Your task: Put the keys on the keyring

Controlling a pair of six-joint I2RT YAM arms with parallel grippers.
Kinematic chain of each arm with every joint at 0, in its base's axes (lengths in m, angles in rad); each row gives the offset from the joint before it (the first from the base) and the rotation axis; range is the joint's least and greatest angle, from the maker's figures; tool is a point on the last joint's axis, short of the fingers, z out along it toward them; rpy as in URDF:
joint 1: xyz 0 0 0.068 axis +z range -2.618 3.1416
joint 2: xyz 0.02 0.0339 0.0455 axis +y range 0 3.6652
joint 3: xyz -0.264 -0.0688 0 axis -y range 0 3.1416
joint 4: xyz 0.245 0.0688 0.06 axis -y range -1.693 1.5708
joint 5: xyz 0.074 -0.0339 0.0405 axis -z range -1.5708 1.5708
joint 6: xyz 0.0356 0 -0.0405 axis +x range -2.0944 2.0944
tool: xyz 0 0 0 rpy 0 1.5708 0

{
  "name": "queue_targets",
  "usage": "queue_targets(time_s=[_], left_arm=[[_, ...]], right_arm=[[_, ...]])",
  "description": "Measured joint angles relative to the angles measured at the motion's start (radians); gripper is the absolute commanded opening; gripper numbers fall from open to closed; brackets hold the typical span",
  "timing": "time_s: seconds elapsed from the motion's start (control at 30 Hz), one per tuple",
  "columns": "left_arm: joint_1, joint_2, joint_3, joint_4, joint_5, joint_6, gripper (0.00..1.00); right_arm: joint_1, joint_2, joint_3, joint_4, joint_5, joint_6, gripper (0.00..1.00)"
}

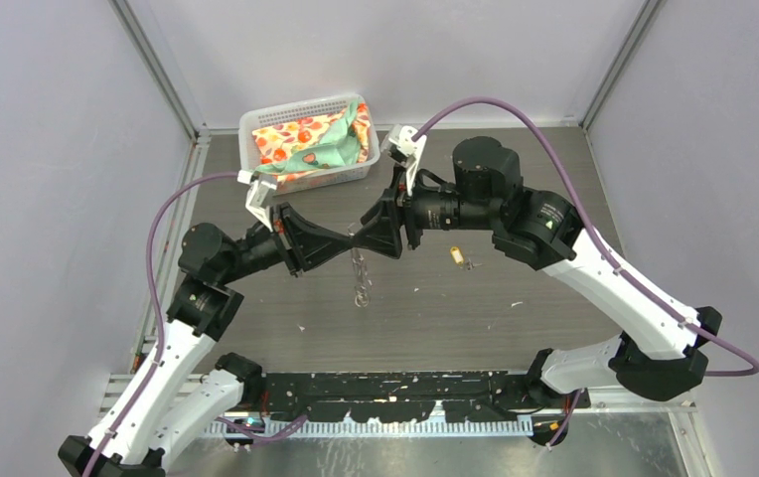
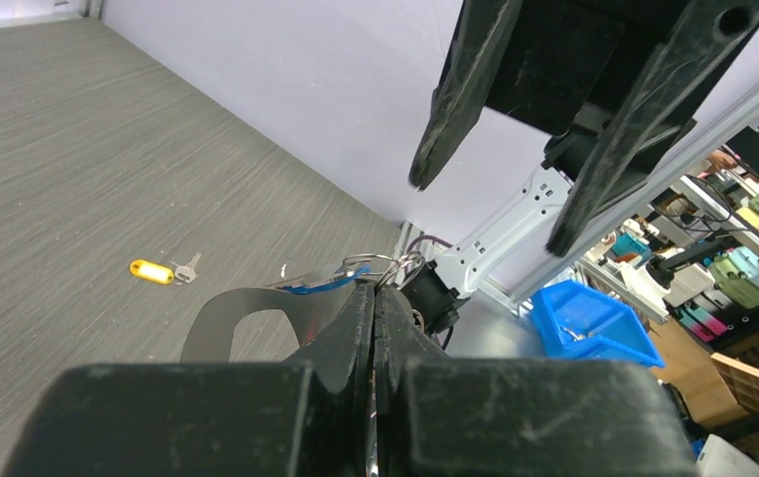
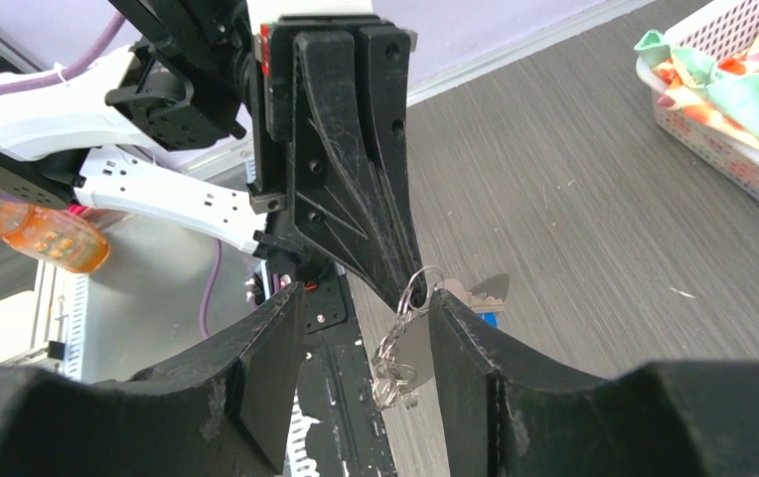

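My left gripper (image 2: 376, 288) is shut on the keyring (image 2: 212, 318), a flat silvery piece with an oval hole. Wire rings (image 2: 387, 265) and the blue-headed key (image 2: 326, 283) sit at its tip. In the top view the two grippers meet nose to nose above the table's middle, and the keyring (image 1: 361, 283) dangles below them. My right gripper (image 3: 366, 298) is open and straddles the rings (image 3: 395, 353), which hang close to its right finger (image 3: 475, 358). The yellow-headed key (image 1: 457, 256) lies on the table, right of the grippers and apart from both.
A white basket (image 1: 248, 127) holding a patterned cloth stands at the back left of the table. Grey walls close in the left, right and back sides. A black rail with both arm bases runs along the near edge (image 1: 395, 388).
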Motion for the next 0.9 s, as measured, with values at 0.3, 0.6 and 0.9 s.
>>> queue_targets(time_s=[0.3,0.6,0.9], left_arm=[[0.0,0.0,0.021,-0.002,-0.005,-0.019,0.0],[0.0,0.0,0.023,-0.006,-0.018,-0.032,0.0],[-0.001,0.0,0.023,-0.016,-0.038,-0.038,0.0]], right_arm=[[-0.018,-0.003,-0.055,0.013,-0.013,0.011,0.46],[-0.019,-0.003,-0.062,0.022,-0.031,0.01,0.39],[-0.019,-0.003,-0.079,0.028,-0.032,-0.002,0.33]])
